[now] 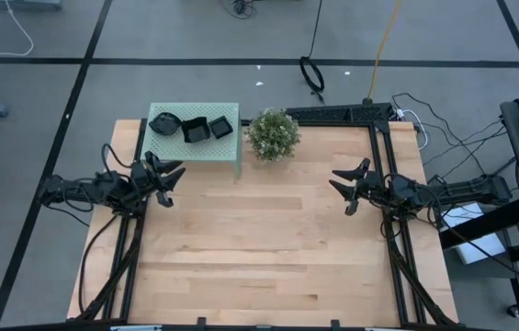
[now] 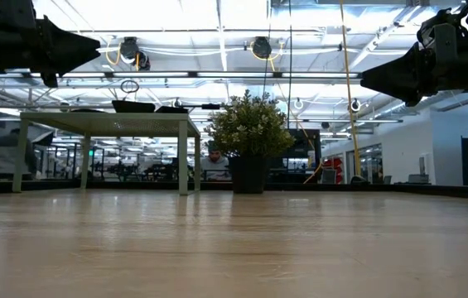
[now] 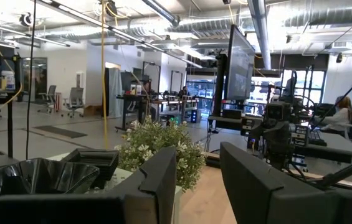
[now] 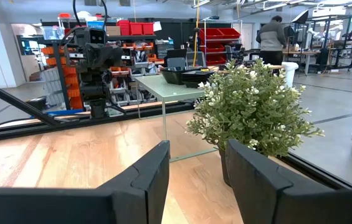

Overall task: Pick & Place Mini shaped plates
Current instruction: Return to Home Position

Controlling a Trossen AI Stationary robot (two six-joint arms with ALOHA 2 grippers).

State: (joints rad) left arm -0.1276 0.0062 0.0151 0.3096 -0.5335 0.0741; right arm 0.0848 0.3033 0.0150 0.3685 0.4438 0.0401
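Three black mini plates rest on a small pale green stand at the table's far left: one with a wavy rim and two square ones. The wavy plate and a square plate also show in the left wrist view. My left gripper hovers open above the table's left edge, just near of the stand. My right gripper hovers open near the right edge. Both are high above the wood.
A green leafy potted plant stands at the far edge, right of the green stand. The wooden table top lies bare between the arms. A black frame runs along the far right edge. People show in the room behind.
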